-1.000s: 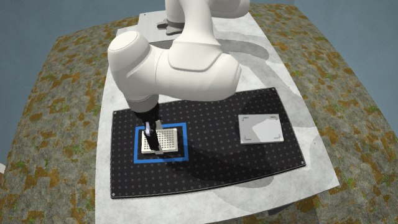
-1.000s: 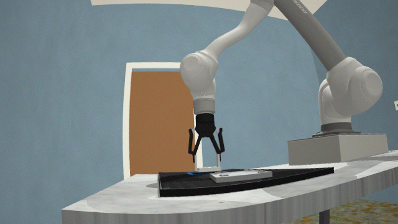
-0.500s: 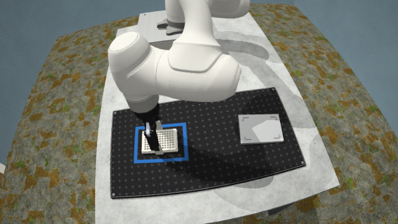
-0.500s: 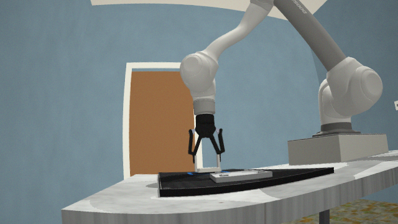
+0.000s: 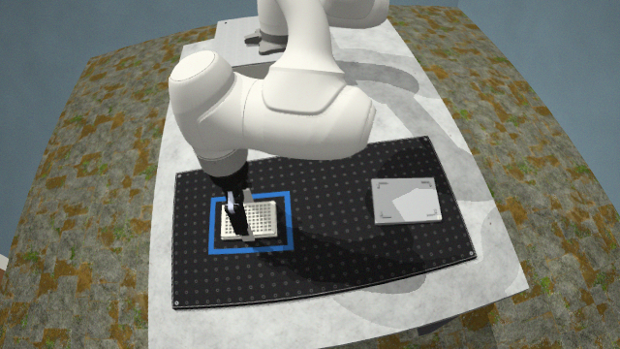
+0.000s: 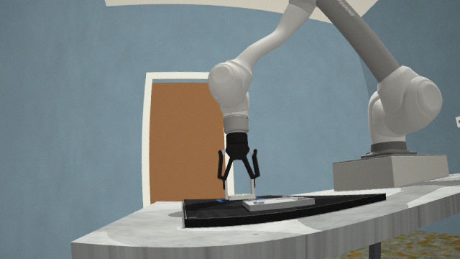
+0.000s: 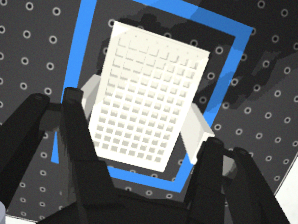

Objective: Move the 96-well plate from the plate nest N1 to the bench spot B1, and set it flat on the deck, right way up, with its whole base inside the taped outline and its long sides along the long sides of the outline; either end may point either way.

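Observation:
The white 96-well plate (image 5: 249, 219) is right way up inside the blue taped outline (image 5: 251, 223) on the black deck. Its long sides run along the outline's long sides. My gripper (image 5: 238, 219) stands straight down over the plate and is shut on it across its short width. In the side view the plate (image 6: 240, 196) sits at deck level between the fingers of the gripper (image 6: 238, 194). The wrist view shows the plate (image 7: 147, 107) inside the blue outline (image 7: 154, 90), with a finger pad on each long side.
The empty grey plate nest (image 5: 406, 200) sits on the right part of the black deck (image 5: 320, 223). It shows in the side view (image 6: 278, 203) just in front of the plate. The arm's grey base block (image 6: 389, 171) stands at the far end of the table.

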Controlling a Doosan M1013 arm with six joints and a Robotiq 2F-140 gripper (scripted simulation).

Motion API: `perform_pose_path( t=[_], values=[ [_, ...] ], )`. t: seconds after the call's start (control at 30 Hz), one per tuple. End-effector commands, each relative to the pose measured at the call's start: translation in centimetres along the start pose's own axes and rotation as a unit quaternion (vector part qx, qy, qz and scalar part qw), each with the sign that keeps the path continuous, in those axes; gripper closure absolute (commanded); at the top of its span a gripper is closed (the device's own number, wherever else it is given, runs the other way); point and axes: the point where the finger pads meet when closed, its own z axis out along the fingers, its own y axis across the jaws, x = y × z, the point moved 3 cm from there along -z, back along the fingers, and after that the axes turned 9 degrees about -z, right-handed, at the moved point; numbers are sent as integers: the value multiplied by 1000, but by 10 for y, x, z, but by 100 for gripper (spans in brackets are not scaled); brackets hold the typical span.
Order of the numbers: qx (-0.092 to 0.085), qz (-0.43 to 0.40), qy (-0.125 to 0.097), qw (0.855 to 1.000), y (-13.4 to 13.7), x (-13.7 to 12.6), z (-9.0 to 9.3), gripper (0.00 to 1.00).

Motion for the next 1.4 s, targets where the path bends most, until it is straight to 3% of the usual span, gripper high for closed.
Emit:
perform_pose_path(
  t=[0.0, 0.73, 0.77, 1.37],
  values=[
    [0, 0, 0, 1000, 0, 0, 0, 100],
    [0, 0, 0, 1000, 0, 0, 3, 100],
    [0, 0, 0, 1000, 0, 0, 3, 0],
    [0, 0, 0, 1000, 0, 0, 3, 0]
  ],
)
